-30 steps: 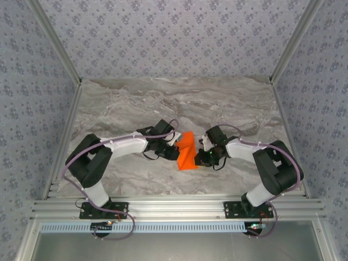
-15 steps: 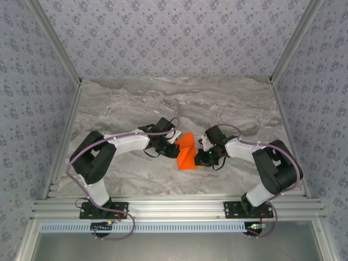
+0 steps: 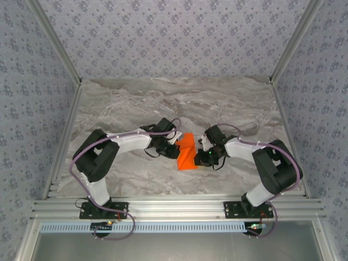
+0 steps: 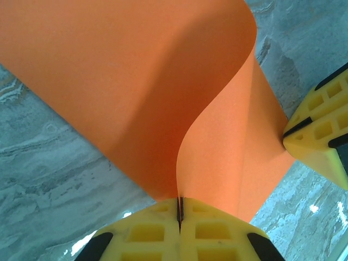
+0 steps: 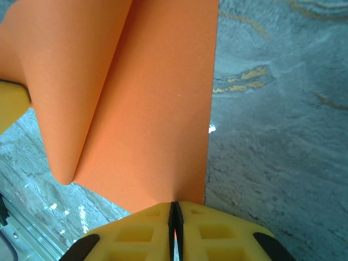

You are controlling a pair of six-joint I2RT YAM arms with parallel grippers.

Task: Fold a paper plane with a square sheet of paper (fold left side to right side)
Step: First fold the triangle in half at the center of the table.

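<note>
Paper (image 3: 186, 151) mid-frame has bowed further right; left gripper (image 4: 179, 215) pinches an edge tight, right gripper presses one down; fold looks half done.

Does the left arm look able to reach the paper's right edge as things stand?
Probably: the left arm's jaws pinch the square sheet of paper, curled over toward that edge, though the right arm's jaws, part open there, crowd it.

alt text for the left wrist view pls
The left gripper, shut, pinches an edge of the orange square sheet of paper, which curls up and over. The right gripper holds its far edge down on the grey tabletop.
</note>
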